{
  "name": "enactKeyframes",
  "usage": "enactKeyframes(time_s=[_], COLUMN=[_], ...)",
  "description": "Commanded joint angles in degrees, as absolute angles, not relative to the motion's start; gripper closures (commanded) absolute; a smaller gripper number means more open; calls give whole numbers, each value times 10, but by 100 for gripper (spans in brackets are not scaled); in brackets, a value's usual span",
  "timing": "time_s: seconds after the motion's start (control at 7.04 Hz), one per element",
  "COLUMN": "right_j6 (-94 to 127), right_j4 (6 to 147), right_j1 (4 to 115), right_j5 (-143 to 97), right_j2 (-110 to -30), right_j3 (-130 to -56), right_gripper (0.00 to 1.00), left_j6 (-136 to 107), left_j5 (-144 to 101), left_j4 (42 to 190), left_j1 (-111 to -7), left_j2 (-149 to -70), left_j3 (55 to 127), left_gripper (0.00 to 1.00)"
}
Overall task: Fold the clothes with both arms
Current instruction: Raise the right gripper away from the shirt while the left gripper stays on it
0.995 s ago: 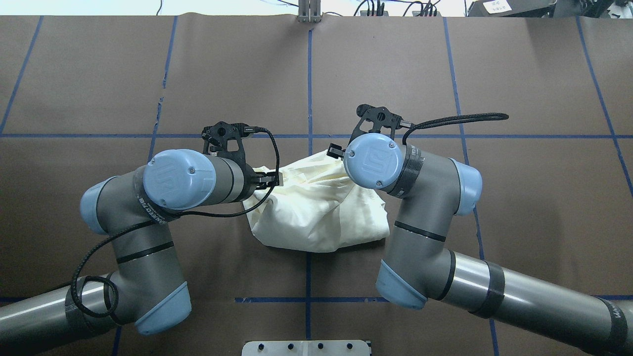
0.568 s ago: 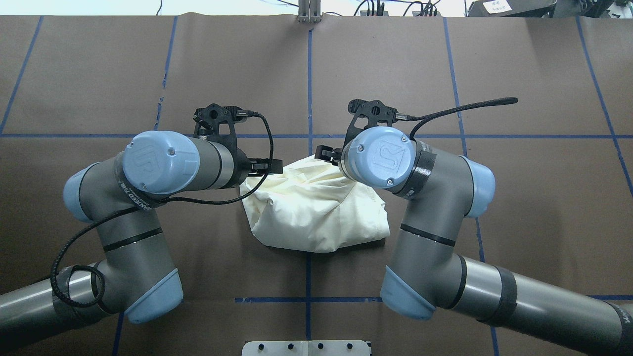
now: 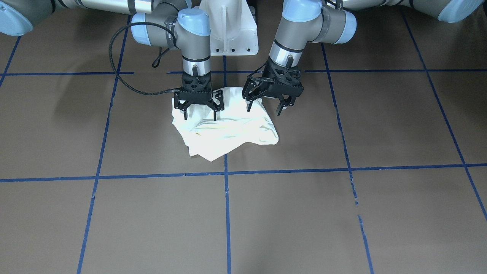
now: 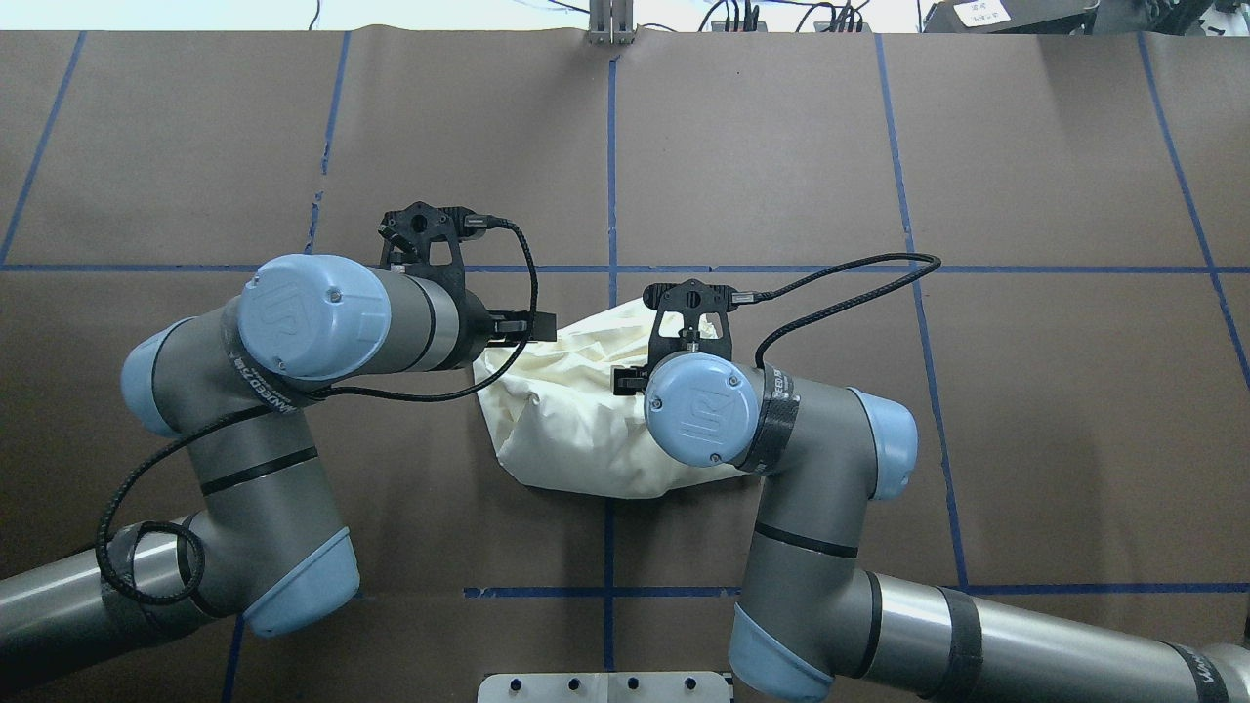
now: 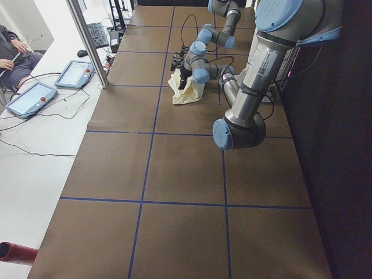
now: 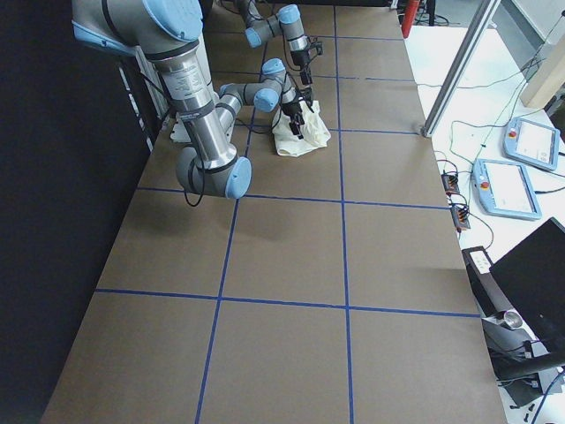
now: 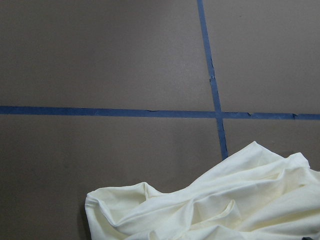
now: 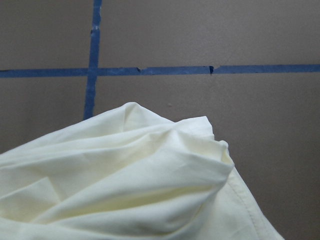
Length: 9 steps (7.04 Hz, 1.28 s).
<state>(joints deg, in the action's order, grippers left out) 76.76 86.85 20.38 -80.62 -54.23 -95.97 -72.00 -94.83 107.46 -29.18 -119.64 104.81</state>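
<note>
The clothes are one cream-white shirt (image 3: 228, 133), lying in a crumpled heap on the brown table near its middle (image 4: 566, 420). My left gripper (image 3: 264, 108) hangs open just above the heap's edge on my left side, its fingers apart and empty. My right gripper (image 3: 200, 114) is open too, its fingertips down over the other side of the heap. In the overhead view my left gripper (image 4: 518, 332) sits at the shirt's left corner, and the right wrist (image 4: 698, 405) covers the right gripper. Both wrist views show wrinkled cloth (image 7: 225, 210) (image 8: 125, 185) below, with no fingers in frame.
The white pedestal base (image 3: 228, 26) stands at the robot's side of the table. Blue tape lines (image 4: 610, 176) cross the brown cover. Beyond the far edge are a metal post (image 5: 87, 40), control pendants (image 5: 29, 96) and a seated person (image 5: 11, 52).
My right wrist has swung back toward the robot and a little left, now over the shirt's right part. My left arm shifted slightly left and away, then held still.
</note>
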Motion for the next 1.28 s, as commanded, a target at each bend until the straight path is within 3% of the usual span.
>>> enactKeyframes(time_s=[0.0,0.28,0.57,0.85,1.14], right_j6=[736,713,707,690,650], right_j4=[867,867,866,866,862], right_j1=[213,250,296,366,396], right_j5=[-803,-806,-825,-912,-961], right_j2=[-540,-525,-458,-450,-450], right_j3=[-933,-908,-814,-807,-812], right_gripper=[0,0,0,0,0], left_j6=[-722,-722,-721,-719,-709], left_j5=[-948,-949,-949,-948,-950], left_j4=[1074,1075,1075,1098,1231], left_j1=[-292,-292,-290,-287,-284], left_j2=[-1195,-1196,-1195,-1194,-1139], left_j3=[1049,1049,1049,1049,1046], left_gripper=[0,0,0,0,0])
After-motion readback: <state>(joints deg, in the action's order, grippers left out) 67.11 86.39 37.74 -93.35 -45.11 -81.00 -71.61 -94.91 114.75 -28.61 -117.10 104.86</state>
